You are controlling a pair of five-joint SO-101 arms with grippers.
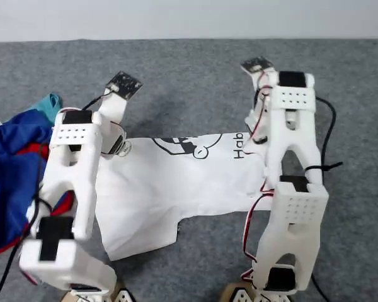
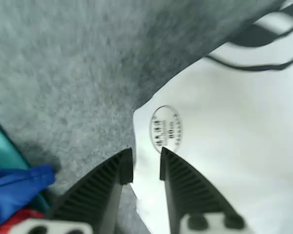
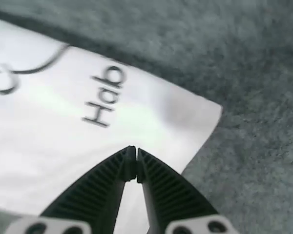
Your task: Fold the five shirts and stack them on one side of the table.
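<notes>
Two left fingers (image 2: 106,184) ajar, right fingers (image 3: 106,179) closed

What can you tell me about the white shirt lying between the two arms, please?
The white shirt looks like thin, smooth fabric, with a black line drawing and lettering near its far edge and a round printed label at one edge. It lies flat on the grey felt table, seemingly partly folded, one flap jutting toward the arms. The left gripper, narrowly open, straddles its edge by the label; the right gripper, shut, sits over a corner.
</notes>
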